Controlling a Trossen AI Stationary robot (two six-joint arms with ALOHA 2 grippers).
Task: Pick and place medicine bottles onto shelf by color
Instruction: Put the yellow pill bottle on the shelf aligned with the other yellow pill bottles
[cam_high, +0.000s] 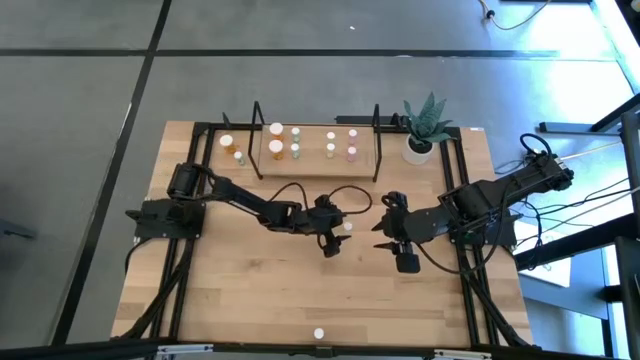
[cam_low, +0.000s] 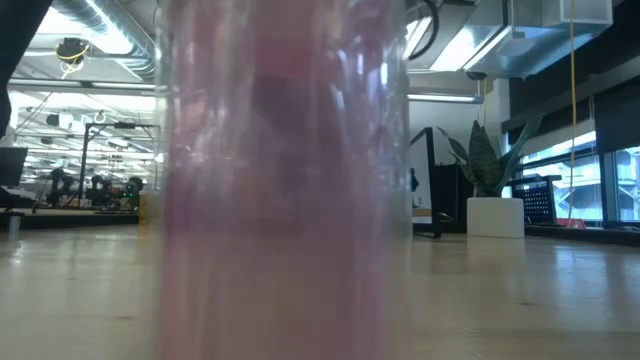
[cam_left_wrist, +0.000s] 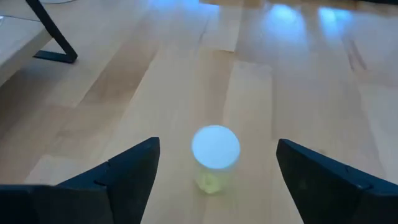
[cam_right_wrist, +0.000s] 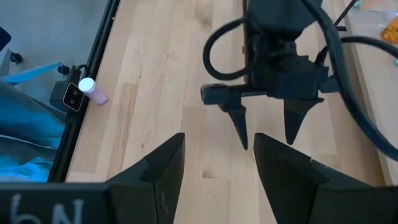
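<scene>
Pink bottle (cam_low: 285, 180) blurs low view, hiding shelf (cam_high: 315, 165).

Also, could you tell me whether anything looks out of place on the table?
Yes: one pink bottle sits alone at the table's front edge, far from the shelf, blocking most of the low camera's view.

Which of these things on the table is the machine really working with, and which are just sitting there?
Part of the job:
- green bottle standing between the open fingers of the left tool
- bottles on the shelf
- pink bottle standing at the table's near edge

Just there:
- potted plant
- right tool, waiting open
</scene>
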